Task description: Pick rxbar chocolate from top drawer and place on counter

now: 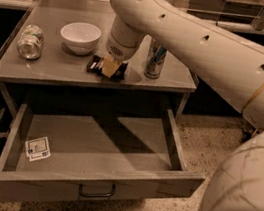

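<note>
The rxbar chocolate (94, 64), a flat black-wrapped bar, lies on the counter (52, 70) near its front edge, just right of the bowl. My gripper (110, 66) points down at a slant onto the middle of the bar and hides that part, so only the bar's two ends show. The top drawer (93, 181) is pulled fully open below the counter. Its dark wire handle (97, 193) is on the front panel. The arm reaches in from the upper right.
A white bowl (80, 36) and a silver can lying on its side are on the counter's left. A can (155, 60) stands right of the gripper. A small white card with blue print (37, 148) lies in the drawer's front left corner.
</note>
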You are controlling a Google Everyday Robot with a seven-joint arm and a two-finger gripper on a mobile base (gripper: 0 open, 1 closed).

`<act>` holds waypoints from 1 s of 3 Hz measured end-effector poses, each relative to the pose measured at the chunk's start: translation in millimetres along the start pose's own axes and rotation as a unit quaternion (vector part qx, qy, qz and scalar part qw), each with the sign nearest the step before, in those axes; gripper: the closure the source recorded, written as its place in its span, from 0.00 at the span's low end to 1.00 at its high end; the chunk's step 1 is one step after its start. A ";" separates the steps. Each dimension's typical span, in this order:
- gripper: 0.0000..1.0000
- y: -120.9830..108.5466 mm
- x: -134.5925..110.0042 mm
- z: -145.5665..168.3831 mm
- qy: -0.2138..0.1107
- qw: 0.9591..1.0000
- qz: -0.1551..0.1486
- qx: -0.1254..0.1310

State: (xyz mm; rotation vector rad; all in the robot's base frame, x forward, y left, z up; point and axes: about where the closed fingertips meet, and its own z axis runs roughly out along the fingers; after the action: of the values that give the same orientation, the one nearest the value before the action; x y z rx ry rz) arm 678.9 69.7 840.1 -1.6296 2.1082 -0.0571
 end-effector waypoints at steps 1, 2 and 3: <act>1.00 1.4 -1.0 4.7 -0.001 1.000 -0.008 -0.011; 1.00 1.1 -1.9 8.6 -0.006 1.000 -0.010 -0.019; 0.81 1.1 -1.9 8.6 -0.006 1.000 -0.010 -0.019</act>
State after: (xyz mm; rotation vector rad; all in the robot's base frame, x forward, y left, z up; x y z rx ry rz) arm 681.6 74.0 832.8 -1.6683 2.0957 -0.0131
